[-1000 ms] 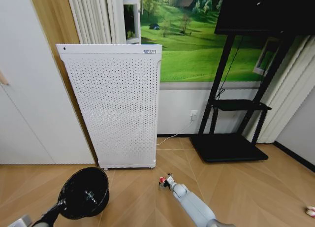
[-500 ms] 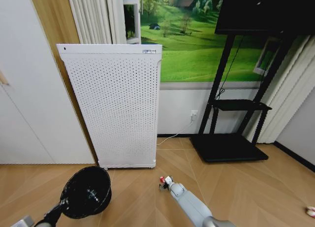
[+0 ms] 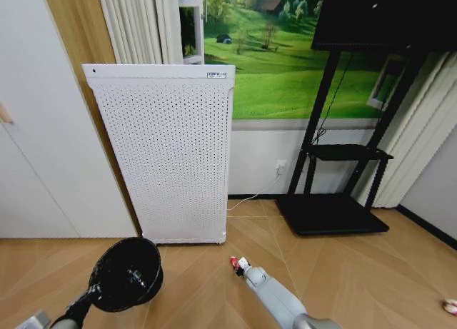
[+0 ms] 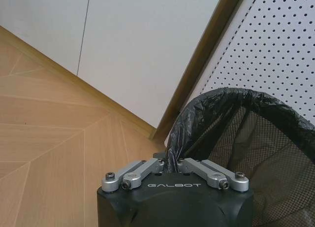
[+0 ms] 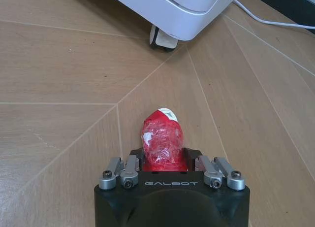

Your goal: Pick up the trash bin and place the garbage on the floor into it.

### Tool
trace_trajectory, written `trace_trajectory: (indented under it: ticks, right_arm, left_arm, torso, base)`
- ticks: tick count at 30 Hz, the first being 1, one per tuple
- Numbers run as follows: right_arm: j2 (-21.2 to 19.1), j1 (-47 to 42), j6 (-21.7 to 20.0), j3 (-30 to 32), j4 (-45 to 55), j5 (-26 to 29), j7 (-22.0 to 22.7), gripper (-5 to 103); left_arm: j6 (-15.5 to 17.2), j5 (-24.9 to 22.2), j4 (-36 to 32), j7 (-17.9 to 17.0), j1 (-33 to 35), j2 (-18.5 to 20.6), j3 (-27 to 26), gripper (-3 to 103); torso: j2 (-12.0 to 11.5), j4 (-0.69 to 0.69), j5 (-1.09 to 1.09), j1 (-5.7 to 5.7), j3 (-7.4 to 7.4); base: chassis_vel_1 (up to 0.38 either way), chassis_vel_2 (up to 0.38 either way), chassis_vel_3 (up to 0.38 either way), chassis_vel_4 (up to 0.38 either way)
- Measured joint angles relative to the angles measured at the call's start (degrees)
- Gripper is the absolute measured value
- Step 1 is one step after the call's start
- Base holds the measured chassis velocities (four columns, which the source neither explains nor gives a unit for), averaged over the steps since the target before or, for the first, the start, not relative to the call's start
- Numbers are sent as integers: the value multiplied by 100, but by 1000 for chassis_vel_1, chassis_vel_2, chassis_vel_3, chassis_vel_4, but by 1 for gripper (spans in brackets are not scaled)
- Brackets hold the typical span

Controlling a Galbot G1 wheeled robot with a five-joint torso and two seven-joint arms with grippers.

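Lowered since before, right pincer (image 5: 162, 160) pinches red garbage (image 5: 161, 141); left pincer (image 4: 173, 164) clamps trash bin (image 3: 127, 274) rim.

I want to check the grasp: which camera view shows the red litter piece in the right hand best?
The right wrist view: the red litter piece sits large and close, clamped in the right hand. The head view shows it only as a tiny red speck at the arm's tip. The left wrist view looks at the trash bin.
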Motion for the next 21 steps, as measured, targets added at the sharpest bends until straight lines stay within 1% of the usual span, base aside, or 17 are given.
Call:
trace_trajectory:
  ticks: [4,9,14,15,16,17,19,20,21]
  right_arm:
    - [-25,-39,-6,2,66,34,-4,44]
    - [-147,-165,-88,62,410,331,-5,44]
    - [-242,-222,-142,114,651,486,-8,44]
    - [-338,-290,-148,193,880,588,-11,44]
    - [-420,-364,-155,259,1078,690,-12,44]
    - [-420,-364,-155,259,1078,690,-12,44]
    - [-686,-683,-233,502,1830,1029,10,44]
    - [-908,-967,-300,706,2393,1291,60,44]
    - [-908,-967,-300,706,2393,1291,60,44]
  left_arm:
    - [0,-16,-2,-13,-29,21,11,3]
    - [0,-8,52,-59,-141,90,113,3]
    - [1,-3,85,-112,-238,161,194,3]
    - [6,-8,103,-166,-340,234,272,3]
    - [10,-20,111,-222,-425,299,337,3]
    - [10,-20,111,-222,-425,299,337,3]
    - [22,-53,147,-342,-648,438,498,3]
    - [30,-58,189,-383,-768,509,615,3]
    - [30,-58,189,-383,-768,509,615,3]
  torso:
    - [0,0,1,0,0]
    - [-1,1,3,0,2]
    - [0,-1,2,0,2]
    - [-1,1,2,0,2]
    - [-1,-1,2,0,2]
    - [-1,-1,2,0,2]
    - [-1,1,3,1,2]
    - [0,0,2,1,2]
    - [0,0,2,1,2]
  base:
    - [0,0,0,0]
    - [0,0,0,0]
    - [0,0,0,0]
    - [0,0,0,0]
    - [0,0,0,0]
    - [0,0,0,0]
    - [0,0,0,0]
    - [0,0,0,0]
    - [0,0,0,0]
